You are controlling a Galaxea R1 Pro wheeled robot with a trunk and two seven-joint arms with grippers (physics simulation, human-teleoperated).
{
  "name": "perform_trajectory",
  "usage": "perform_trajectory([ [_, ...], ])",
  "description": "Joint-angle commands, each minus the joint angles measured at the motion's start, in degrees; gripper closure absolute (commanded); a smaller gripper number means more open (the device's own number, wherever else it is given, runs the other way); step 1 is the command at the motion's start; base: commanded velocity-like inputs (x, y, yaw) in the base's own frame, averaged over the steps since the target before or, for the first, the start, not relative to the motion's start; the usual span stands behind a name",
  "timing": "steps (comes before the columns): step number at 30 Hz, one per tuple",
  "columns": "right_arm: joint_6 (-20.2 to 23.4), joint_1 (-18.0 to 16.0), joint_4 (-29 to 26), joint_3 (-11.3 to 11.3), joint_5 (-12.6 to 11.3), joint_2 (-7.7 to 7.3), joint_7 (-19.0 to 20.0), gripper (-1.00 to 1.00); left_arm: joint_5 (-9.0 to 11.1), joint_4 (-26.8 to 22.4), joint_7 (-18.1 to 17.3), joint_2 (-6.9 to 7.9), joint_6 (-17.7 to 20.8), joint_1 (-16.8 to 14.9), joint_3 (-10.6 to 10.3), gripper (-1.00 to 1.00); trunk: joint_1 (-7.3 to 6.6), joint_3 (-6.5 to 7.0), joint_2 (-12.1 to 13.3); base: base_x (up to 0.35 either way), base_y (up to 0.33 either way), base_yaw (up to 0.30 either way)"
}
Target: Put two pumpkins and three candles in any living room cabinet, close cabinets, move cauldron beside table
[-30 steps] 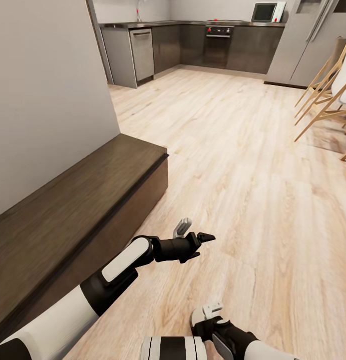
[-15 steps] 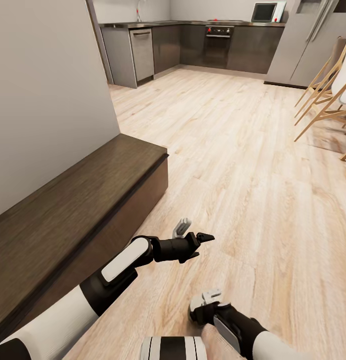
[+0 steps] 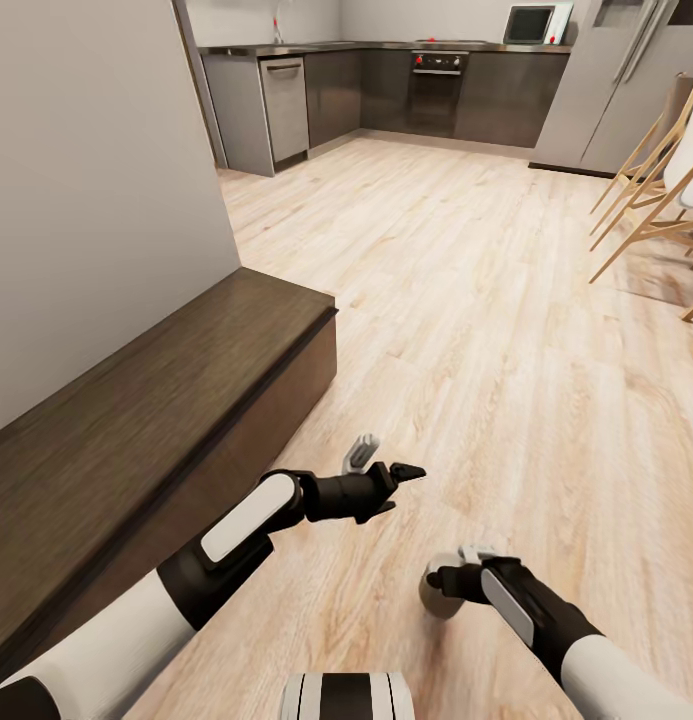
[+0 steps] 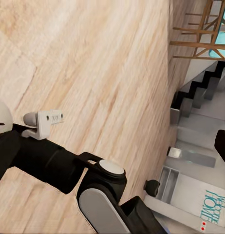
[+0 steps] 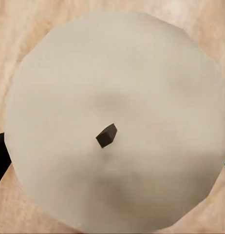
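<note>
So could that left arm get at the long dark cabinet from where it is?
Probably yes. The left gripper hangs open and empty over bare floor, just beside the low dark cabinet, with nothing between them. The right gripper holds a candle.

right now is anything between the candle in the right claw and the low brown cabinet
The left arm and its open left claw reach across the floor between the candle, held in the right claw, and the cabinet. The cabinet front facing them looks closed, which also blocks the way inside.
</note>
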Motion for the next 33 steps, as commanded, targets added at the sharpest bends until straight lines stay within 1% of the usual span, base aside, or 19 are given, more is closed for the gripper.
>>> perform_trajectory([
  [1, 0.0, -0.1, -0.1, -0.3, -0.2, -0.24, 0.0, 1.0, -0.1, 0.0, 0.0, 0.04, 0.0, 0.0, 0.5, -1.0, 0.0, 0.0, 0.0, 0.0, 0.0, 0.0],
  [3, 0.1, -0.1, -0.2, -1.3, -0.2, -0.49, 0.0, 1.0, -0.7, 0.1, 0.1, 0.21, 0.0, 0.0, 1.8, -1.0, 0.0, 0.0, 0.0, 0.0, 0.0, 0.0],
  [5, 0.2, -0.2, -0.2, -2.1, -0.2, -0.55, 0.0, 1.0, -1.2, 0.1, 0.0, 0.44, 0.0, 0.0, 2.6, -1.0, 0.0, 0.0, 0.0, 0.0, 0.0, 0.0],
  [8, 0.0, -0.2, 0.4, -2.7, -0.1, -0.42, 0.0, 1.0, -1.8, -0.2, 0.0, 0.61, 0.1, 0.0, 3.2, -1.0, 0.0, 0.0, 0.0, 0.0, 0.0, 0.0],
  [26, 0.1, -0.2, -0.1, -3.0, 0.2, -0.42, 0.2, 1.0, -2.0, 0.0, 0.1, 0.77, 0.1, 0.0, 3.4, -1.0, 0.0, 0.0, 0.0, 0.0, 0.0, 0.0],
  [33, 0.1, -0.2, -0.2, -3.0, 0.1, -0.41, 0.2, 1.0, -2.0, -0.1, 0.2, 0.75, 0.2, 0.0, 3.4, -1.0, -0.18, 1.55, 0.1, 0.0, 0.0, 0.0],
])
